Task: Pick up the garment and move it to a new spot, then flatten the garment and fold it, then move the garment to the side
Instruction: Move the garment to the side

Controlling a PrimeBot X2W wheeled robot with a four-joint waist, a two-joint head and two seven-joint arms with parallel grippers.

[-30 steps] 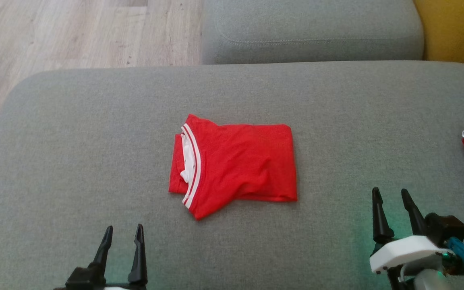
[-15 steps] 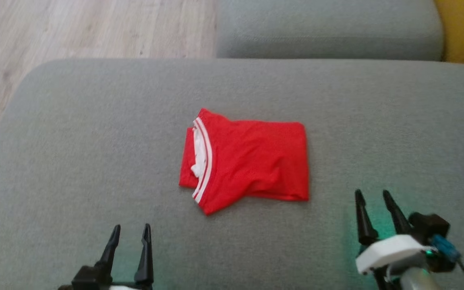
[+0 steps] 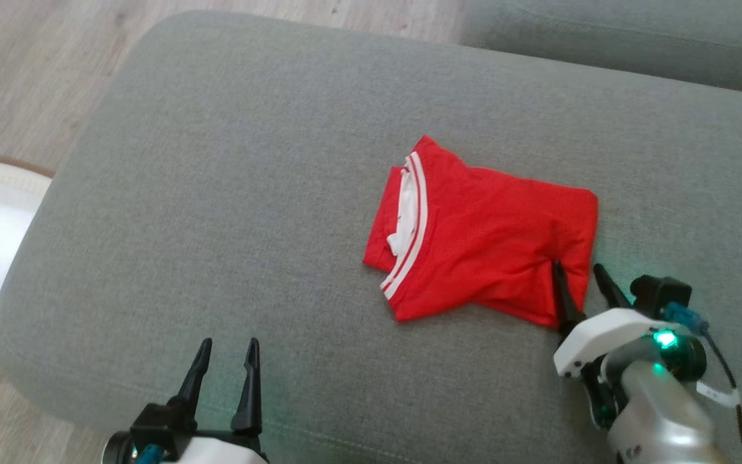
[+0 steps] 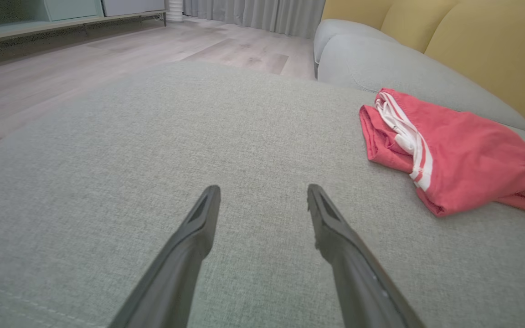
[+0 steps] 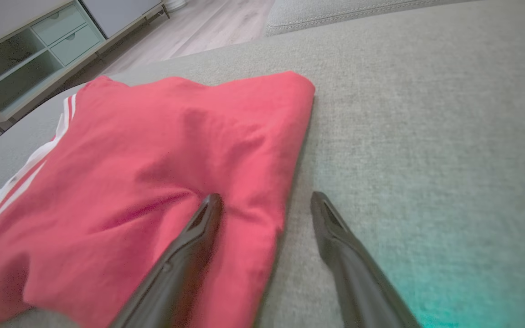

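Red folded garment, white-striped trim [image 3: 487,238], on grey fabric sofa cushion [image 3: 216,193]. Head view: right gripper [image 3: 576,265] spread astride garment's 5 o'clock corner; left gripper [image 3: 230,340] at 7 o'clock, spread, empty. Left wrist: garment at 2 o'clock. Right wrist: garment's edge between parted jaws.

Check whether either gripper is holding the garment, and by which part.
Nothing is held. The right gripper stands open astride an edge of the garment; the left gripper is open over the cushion.
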